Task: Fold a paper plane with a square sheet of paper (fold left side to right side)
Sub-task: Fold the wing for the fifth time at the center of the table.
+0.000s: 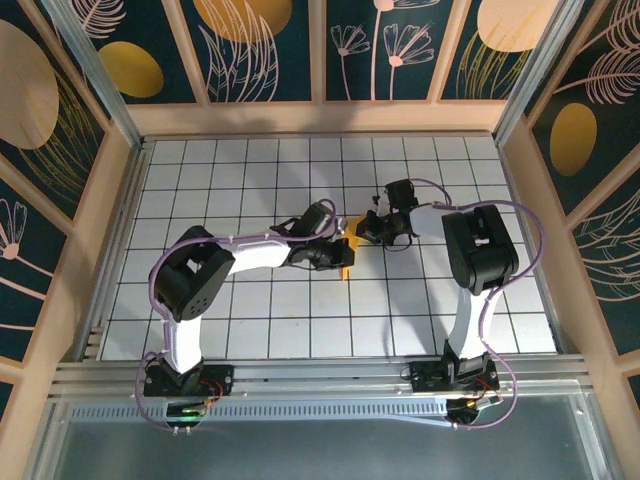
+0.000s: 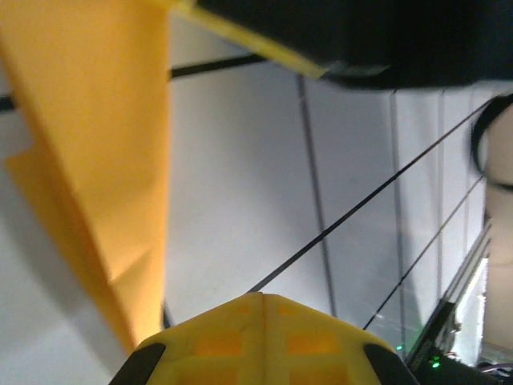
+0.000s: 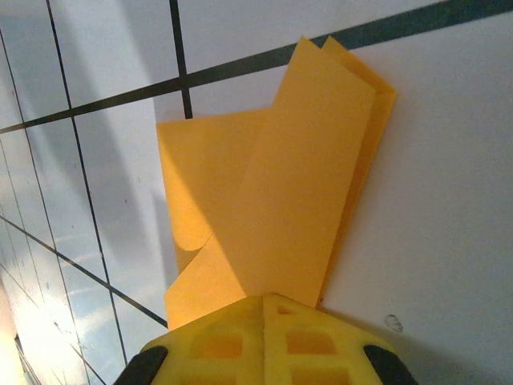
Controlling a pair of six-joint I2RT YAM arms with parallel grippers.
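A: Start at the aluminium rail (image 1: pixel 320 376). What's nearest?
B: Both arms rise straight off it. The left arm (image 1: pixel 195 285) comes from its left part, the right arm (image 1: pixel 478 250) from its right part. Both lean away from the rail over the gridded table (image 1: pixel 250 325) and bend inward.
A: Where do they meet?
B: Well beyond the rail, about level with its middle. The left gripper (image 1: pixel 338 252) and right gripper (image 1: pixel 362 234) sit just beside each other there, the right one slightly farther from the rail.
A: The paper?
B: The square sheet of paper (image 1: pixel 346 264) lies on the table at that same spot, between and under the two grippers. It is folded already. In the right wrist view it shows overlapping orange layers, creased, partly raised off the tiles.
A: Jaws?
B: Left: together, nothing between them. A point of the paper ends just beside the fingertips. Right: together as well, with the paper's edge running in under the tips. Pinched or only pressed, cannot tell.
A: Farthest from the rail?
B: A dark-blue patterned wall (image 1: pixel 265 60), with orange ovals and pale leaf lines.
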